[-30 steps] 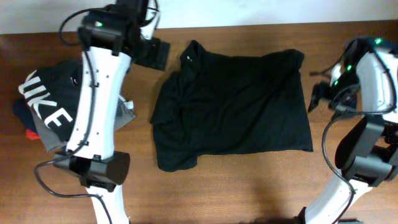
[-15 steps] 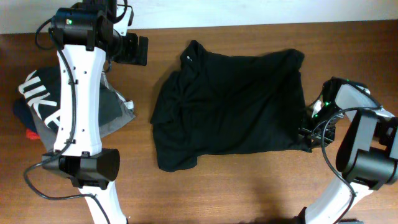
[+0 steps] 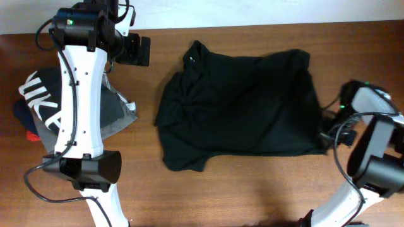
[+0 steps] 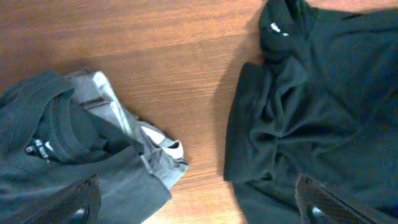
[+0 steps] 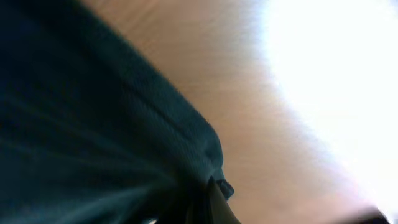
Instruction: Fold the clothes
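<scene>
Shifted slightly rightward since previous frame: black short-sleeved shirt (image 3: 240, 107), soft, light, limp, spread on counter (image 3: 252, 195) left of right claw (image 3: 327, 137), apparently clamped on its hem corner; left claw (image 4: 199, 202) apart.

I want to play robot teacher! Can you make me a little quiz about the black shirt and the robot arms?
1. True or false: the black shirt is already folded into a small neat square.
2. Which gripper is at the shirt's edge? A) the left one B) the right gripper
3. Fill in: the clothes pile lies beside the ___ arm.
Key: 1 false; 2 B; 3 left.
</scene>
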Controlling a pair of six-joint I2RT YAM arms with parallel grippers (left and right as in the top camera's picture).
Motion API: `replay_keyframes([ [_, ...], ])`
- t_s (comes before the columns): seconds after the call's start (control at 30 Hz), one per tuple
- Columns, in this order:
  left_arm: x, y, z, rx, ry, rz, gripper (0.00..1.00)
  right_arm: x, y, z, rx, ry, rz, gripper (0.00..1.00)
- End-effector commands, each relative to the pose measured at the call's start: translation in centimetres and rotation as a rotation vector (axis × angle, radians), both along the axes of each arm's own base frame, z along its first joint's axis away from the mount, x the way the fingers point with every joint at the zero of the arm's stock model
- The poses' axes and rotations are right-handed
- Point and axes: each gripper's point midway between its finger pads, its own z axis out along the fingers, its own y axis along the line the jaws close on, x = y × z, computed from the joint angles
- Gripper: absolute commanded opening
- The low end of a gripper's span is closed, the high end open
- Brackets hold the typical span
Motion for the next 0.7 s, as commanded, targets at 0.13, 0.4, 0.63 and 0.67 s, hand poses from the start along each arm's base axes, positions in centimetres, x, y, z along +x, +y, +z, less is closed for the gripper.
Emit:
replay_keyframes([
  [0.13,0.5,-3.4,-2.5,-0.121,0.065,-0.158,0.99,-2.0,-6.8,4.2,-0.280,0.006,-0.187,0.04],
  [0.4,1.8,-7.7,-9.9,-0.187,0.190,-0.311,0.99,-1.8,-6.4,4.0,-0.251,-0.005,-0.189,0.04],
  [0.63,0.6,-11.1,-18.6,-0.179,0.389,-0.408,0.84,-1.8,-6.3,4.0,-0.246,-0.005,-0.186,0.14],
  [0.67,-0.1,-11.4,-19.5,-0.175,0.431,-0.411,0.83,-1.9,-6.3,4.0,-0.245,-0.003,-0.187,0.29],
])
